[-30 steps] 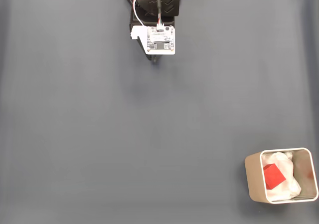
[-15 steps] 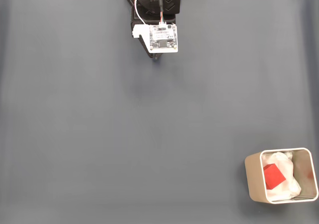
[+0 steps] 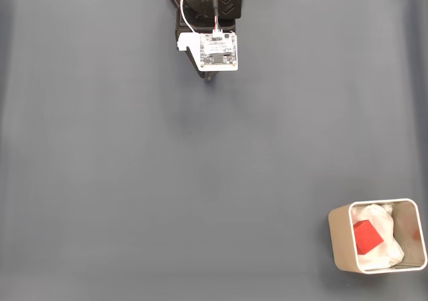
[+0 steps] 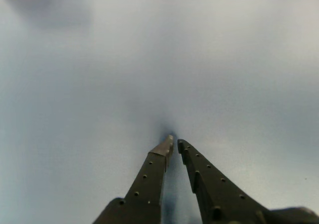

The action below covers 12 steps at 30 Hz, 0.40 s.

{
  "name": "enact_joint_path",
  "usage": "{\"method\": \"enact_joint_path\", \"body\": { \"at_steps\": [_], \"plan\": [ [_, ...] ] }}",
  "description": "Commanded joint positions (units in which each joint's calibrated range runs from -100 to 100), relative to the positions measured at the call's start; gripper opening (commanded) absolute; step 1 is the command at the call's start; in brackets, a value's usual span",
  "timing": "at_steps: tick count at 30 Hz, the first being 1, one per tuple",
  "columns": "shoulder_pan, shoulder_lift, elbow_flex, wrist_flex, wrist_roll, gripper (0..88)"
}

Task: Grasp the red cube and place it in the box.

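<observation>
Arm folded back at top edge of the grey desk [image 3: 134, 180]; hand [image 4: 174, 143] tips nearly touching, holding nothing. Red cube [image 3: 367, 237] sits inside box [image 3: 338, 239], bottom right.

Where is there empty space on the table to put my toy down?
Nearly all the grey table is bare, from the arm at the top edge down to the box in the bottom right corner. Only that box is crowded: the red cube sits inside.

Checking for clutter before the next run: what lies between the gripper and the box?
Nothing: in the fixed view, bare grey mat runs from the gripper to the box, where the red cube sits.
</observation>
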<state>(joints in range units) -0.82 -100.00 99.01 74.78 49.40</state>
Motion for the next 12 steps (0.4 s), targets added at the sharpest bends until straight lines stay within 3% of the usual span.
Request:
{"method": "enact_joint_path", "body": {
  "at_steps": [1, 12],
  "plan": [
    [0.0, 0.1, 0.8, 1.1, -0.3, 0.2],
    [2.5, 0.1, 0.8, 1.1, -0.3, 0.2]
  ]
}}
